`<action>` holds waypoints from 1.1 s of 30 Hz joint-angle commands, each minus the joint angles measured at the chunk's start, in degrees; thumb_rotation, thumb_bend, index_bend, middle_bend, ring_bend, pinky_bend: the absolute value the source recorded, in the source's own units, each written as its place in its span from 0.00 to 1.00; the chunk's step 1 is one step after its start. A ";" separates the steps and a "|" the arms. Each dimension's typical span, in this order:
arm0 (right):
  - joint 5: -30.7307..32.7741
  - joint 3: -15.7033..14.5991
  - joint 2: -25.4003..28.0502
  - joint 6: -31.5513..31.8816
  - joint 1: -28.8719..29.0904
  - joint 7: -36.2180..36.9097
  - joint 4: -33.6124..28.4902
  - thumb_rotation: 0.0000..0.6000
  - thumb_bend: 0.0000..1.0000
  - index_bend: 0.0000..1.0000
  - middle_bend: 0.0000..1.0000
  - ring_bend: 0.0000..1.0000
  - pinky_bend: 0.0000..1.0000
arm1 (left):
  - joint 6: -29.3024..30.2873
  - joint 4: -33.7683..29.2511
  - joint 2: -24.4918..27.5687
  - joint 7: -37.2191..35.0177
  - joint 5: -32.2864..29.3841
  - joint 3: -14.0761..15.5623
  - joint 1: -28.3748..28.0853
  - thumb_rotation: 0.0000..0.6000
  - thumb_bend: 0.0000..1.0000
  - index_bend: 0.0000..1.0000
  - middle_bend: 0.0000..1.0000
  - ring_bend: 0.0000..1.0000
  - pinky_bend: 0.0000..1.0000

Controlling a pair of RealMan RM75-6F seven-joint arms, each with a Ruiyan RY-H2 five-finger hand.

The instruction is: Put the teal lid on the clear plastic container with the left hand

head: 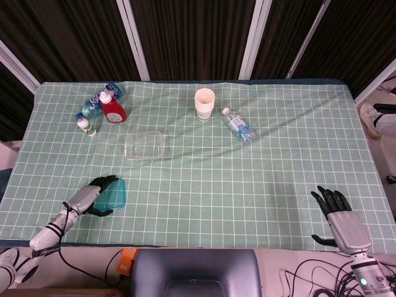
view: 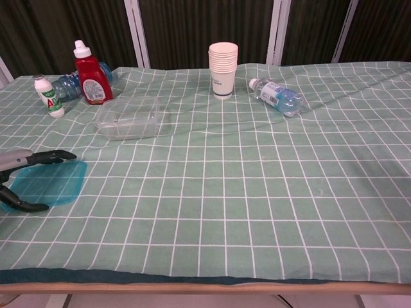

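left hand — fingers spread over teal lid, lower left, grasp unconfirmed | clear container above | risk: flat lid slides from fingers on cloth

A table under a green checked cloth carries a teal lid near left, a clear container, paper cups, and bottles far across.

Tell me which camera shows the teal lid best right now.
Chest view: the teal lid lies flat on the cloth, mostly uncovered, with the left hand straddling its left end. In head view the lid is smaller and partly covered by that hand.
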 commanded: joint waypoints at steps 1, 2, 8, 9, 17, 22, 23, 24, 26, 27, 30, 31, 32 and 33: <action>-0.03 -0.03 0.04 0.03 -0.01 0.06 0.00 1.00 0.13 0.00 0.00 0.00 0.00 | -0.56 -0.33 0.29 0.14 -0.34 0.20 -0.22 1.00 0.20 0.00 0.00 0.00 0.00; -0.05 -0.05 0.07 0.03 0.00 0.10 -0.02 1.00 0.13 0.00 0.00 0.00 0.00 | -0.67 -0.38 0.32 0.24 -0.50 0.20 -0.22 1.00 0.20 0.00 0.00 0.00 0.00; -0.15 -0.14 0.13 0.05 0.02 0.24 -0.01 1.00 0.13 0.00 0.00 0.00 0.00 | -1.31 -0.21 0.17 1.65 -1.54 -0.03 -0.06 1.00 0.19 0.00 0.00 0.07 0.01; -0.16 -0.15 0.12 0.05 0.03 0.24 0.00 1.00 0.13 0.00 0.00 0.00 0.00 | -1.45 -0.32 0.18 2.03 -1.73 -0.06 -0.02 1.00 0.20 0.00 0.00 0.14 0.04; -0.20 -0.23 0.07 0.17 -0.03 0.20 0.01 1.00 0.13 0.00 0.00 0.00 0.00 | -0.75 -1.72 0.66 4.55 -2.81 -0.44 0.86 1.00 0.21 0.00 0.09 0.50 0.35; -0.25 -0.28 0.06 0.23 -0.06 0.20 0.00 1.00 0.13 0.00 0.00 0.00 0.00 | 0.20 -3.56 1.48 5.30 -2.90 -0.64 1.14 1.00 0.22 0.00 0.14 0.57 0.42; -0.25 -0.29 0.06 0.19 -0.04 0.21 -0.01 1.00 0.13 0.00 0.00 0.00 0.00 | 0.73 -4.00 1.71 5.42 -2.84 -0.78 1.18 1.00 0.22 0.00 0.16 0.57 0.43; -0.26 -0.30 0.08 0.17 -0.02 0.23 -0.02 1.00 0.13 0.00 0.00 0.00 0.00 | 1.31 -4.49 1.98 5.60 -2.79 -0.95 1.24 1.00 0.22 0.00 0.16 0.58 0.43; -0.31 -0.31 0.08 0.19 -0.01 0.27 -0.01 1.00 0.13 0.00 0.00 0.00 0.00 | 2.71 -5.96 2.80 6.34 -2.63 -1.39 1.28 1.00 0.22 0.00 0.19 0.60 0.45; -0.34 -0.33 0.10 0.20 -0.01 0.28 -0.03 1.00 0.13 0.00 0.00 0.00 0.00 | 3.33 -6.68 3.20 6.76 -2.63 -1.66 1.29 1.00 0.22 0.00 0.20 0.60 0.46; -0.44 -0.37 0.16 0.30 -0.05 0.40 -0.04 1.00 0.13 0.00 0.00 0.00 0.00 | 4.78 -9.29 4.60 8.27 -2.85 -2.55 1.24 1.00 0.22 0.00 0.24 0.63 0.49; -0.44 -0.37 0.16 0.30 -0.05 0.40 -0.04 1.00 0.13 0.00 0.00 0.00 0.00 | 4.78 -9.29 4.60 8.27 -2.85 -2.55 1.24 1.00 0.22 0.00 0.25 0.64 0.49; -0.45 -0.38 0.17 0.32 -0.05 0.42 -0.04 1.00 0.13 0.00 0.00 0.00 0.00 | 4.87 -9.60 4.76 8.42 -2.89 -2.64 1.21 1.00 0.23 0.00 0.26 0.65 0.50; -0.47 -0.39 0.19 0.37 -0.07 0.47 -0.05 1.00 0.13 0.00 0.00 0.00 0.00 | 5.16 -10.26 5.11 8.76 -2.96 -2.90 1.15 1.00 0.23 0.00 0.27 0.66 0.51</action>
